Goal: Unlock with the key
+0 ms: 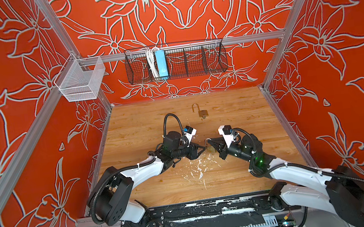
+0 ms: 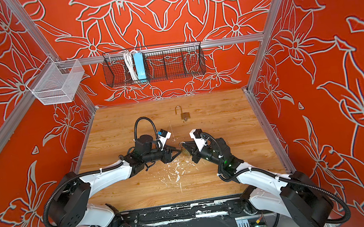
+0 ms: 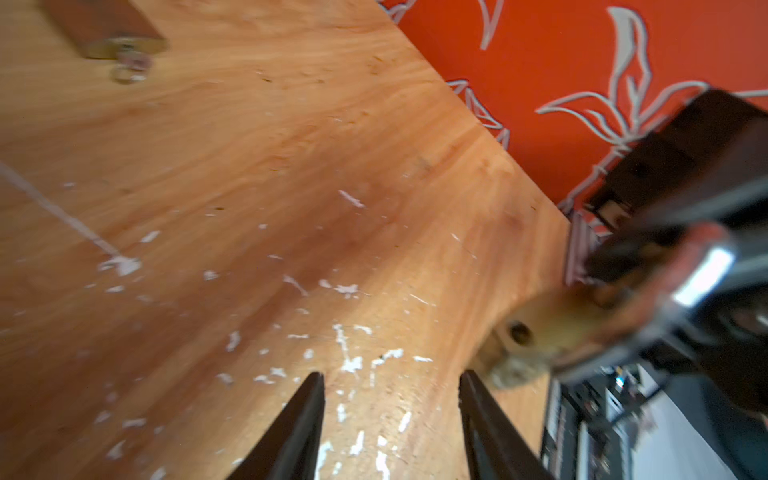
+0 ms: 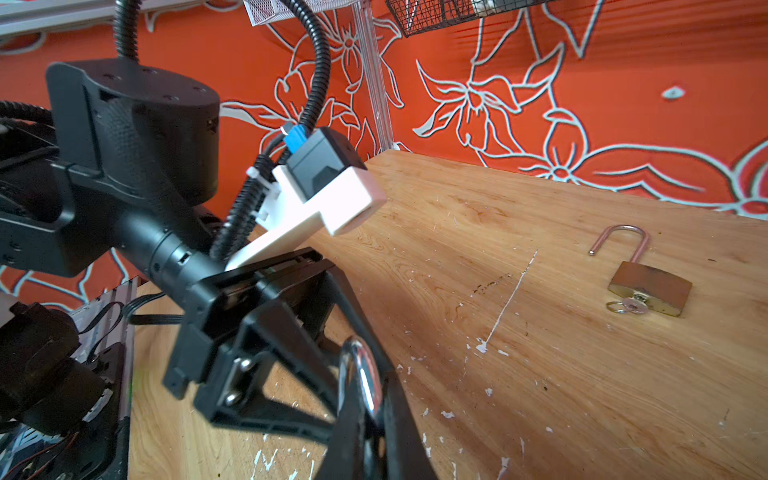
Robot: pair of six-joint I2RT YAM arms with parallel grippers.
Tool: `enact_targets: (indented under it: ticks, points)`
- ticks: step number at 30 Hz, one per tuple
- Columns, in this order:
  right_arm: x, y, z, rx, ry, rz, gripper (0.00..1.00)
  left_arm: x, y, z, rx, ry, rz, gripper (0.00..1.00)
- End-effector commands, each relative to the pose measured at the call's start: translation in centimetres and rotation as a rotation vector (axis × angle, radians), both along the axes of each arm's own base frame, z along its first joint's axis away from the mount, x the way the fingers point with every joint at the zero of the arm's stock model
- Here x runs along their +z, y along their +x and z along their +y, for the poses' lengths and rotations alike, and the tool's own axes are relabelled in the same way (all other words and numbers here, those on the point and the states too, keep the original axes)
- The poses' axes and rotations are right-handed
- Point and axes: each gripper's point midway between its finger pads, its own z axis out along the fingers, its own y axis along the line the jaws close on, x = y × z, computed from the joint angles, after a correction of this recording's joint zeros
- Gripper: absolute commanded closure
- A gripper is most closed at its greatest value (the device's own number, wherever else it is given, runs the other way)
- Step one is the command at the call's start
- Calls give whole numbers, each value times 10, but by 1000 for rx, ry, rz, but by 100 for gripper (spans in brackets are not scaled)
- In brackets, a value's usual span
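Note padlock [image 3: 540, 328] clamped in right tool [image 1: 211, 144]. Note left tool [image 3: 392, 374] apart and empty, just left of padlock in both top views. Work with left arm, holed end facing it.

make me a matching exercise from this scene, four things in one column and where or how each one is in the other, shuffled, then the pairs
Things:
1. far padlock
2. near padlock
3. left gripper
4. power strip

Place or state:
A. open, holding nothing
B. in the black basket on the back wall
C. lying on the table, key in it
D. held in the shut right gripper

Pairs: 1-C, 2-D, 3-A, 4-B
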Motion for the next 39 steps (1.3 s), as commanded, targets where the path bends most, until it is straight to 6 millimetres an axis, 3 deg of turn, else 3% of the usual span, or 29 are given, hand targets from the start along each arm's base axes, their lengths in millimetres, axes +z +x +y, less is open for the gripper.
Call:
enact_targets:
  ticks: [1,8,11,17,19,24,30,39]
  points:
    - [24,-4,4,29,67,-56,100,5,14,5,79,19,-18,47]
    - [22,-5,10,61,89,-33,100,15,5,-5,23,-73,-12,47]
    - [22,-4,7,45,82,-39,100,17,8,1,59,-38,-11,47]
    - [20,12,-21,-147,51,-46,100,19,10,18,135,9,-46,49]
    - [22,12,-26,-160,60,-52,100,23,2,11,89,-42,-47,48]
    - [29,2,-16,-72,106,-67,100,40,-28,-10,-126,-210,-132,43]
    - [29,-2,-10,-28,115,-59,100,48,-46,-17,-219,-279,-245,39]
    - [27,-8,6,72,142,-30,100,45,-51,-22,-237,-298,-356,40]
